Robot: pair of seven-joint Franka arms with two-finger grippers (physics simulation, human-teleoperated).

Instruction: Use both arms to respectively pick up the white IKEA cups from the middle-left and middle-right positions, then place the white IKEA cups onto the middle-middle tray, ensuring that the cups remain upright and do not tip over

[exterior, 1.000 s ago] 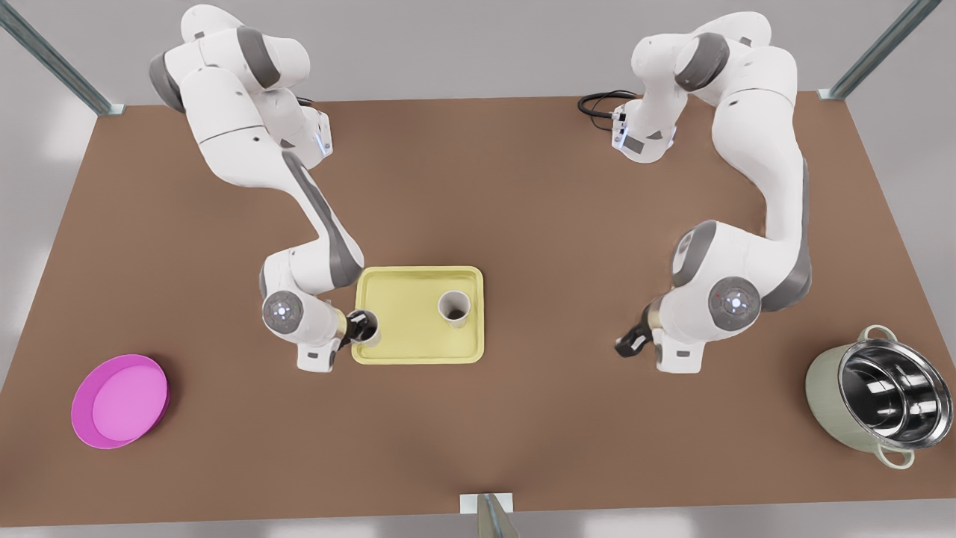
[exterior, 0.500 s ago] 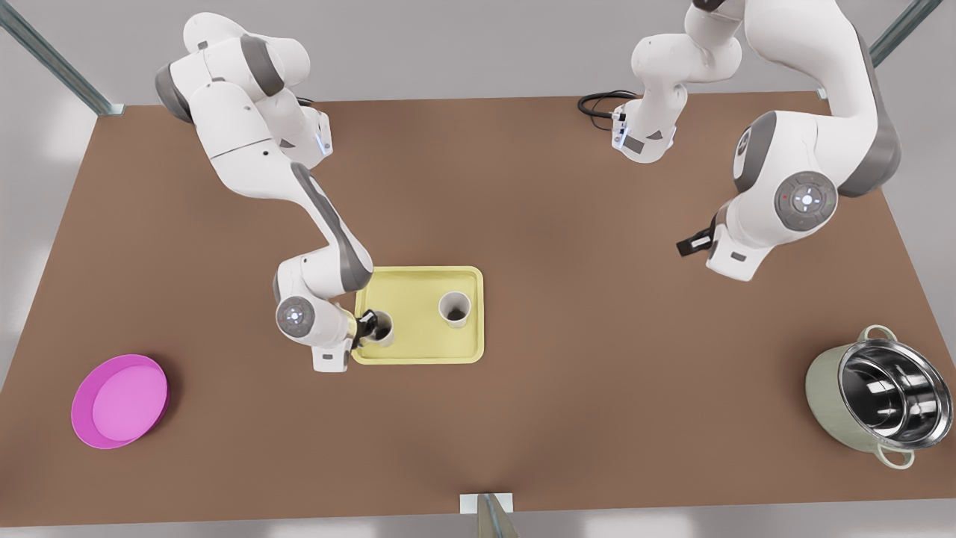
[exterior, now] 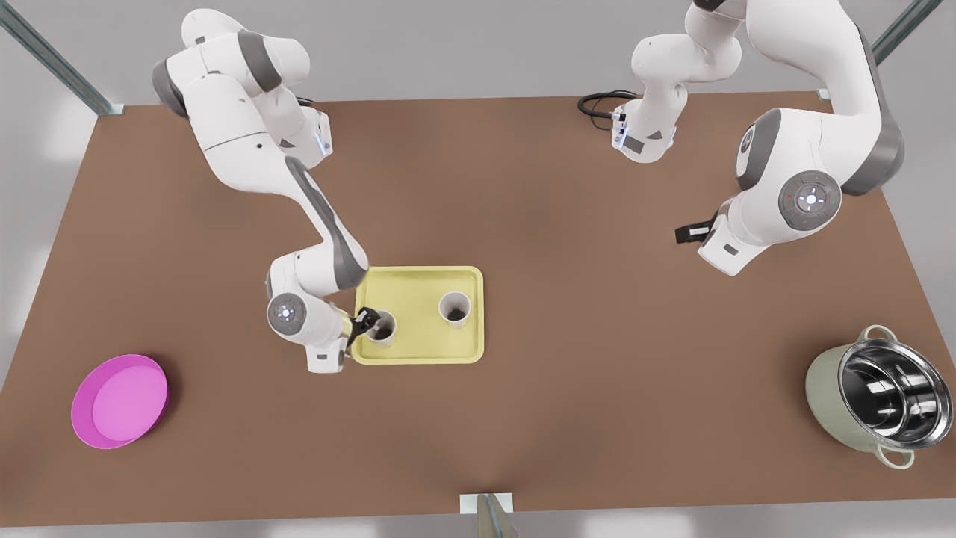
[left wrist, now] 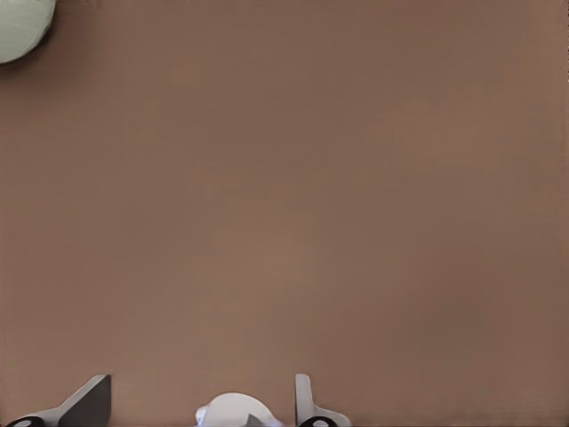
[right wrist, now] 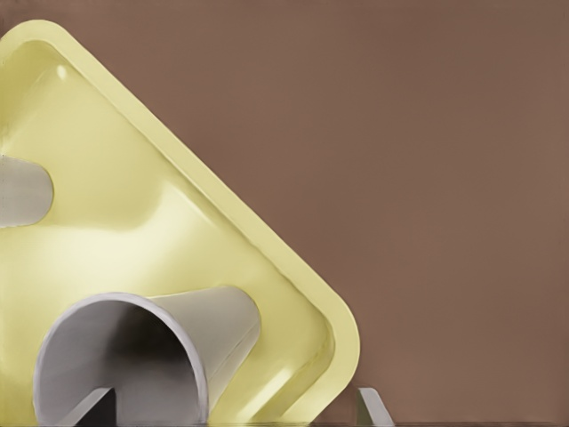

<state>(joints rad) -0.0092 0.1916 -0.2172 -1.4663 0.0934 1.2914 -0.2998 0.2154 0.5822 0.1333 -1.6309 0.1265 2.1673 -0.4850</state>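
I am looking at the brown table (exterior: 567, 224) with both Franka arms over it. The pale yellow tray (exterior: 418, 357) is lying mid-table, the pale green steel-lined pot (exterior: 874, 400) is sitting far off at the front view's right, and the magenta bowl (exterior: 119, 400) far off at its left.

Both white IKEA cups are standing upright inside the tray, mouths up. One cup (exterior: 454, 308) is sitting toward the tray's side at the front view's right. The other cup (exterior: 382, 329) is sitting at the opposite edge, just inside the rim.

The right gripper (exterior: 366, 321) is hanging low at that second cup. In the right wrist view its fingers are spread wide, one seeming to reach into the cup's mouth and the other outside, so I am reading the cup as not clamped. The cup is lying toward the tray's middle from this gripper, so I judge the way out to be straight up before any sideways move, or a finger may catch the rim and tip it.

The left gripper (exterior: 688, 233) is waiting well apart over bare table, fingers wide with no cup in them.
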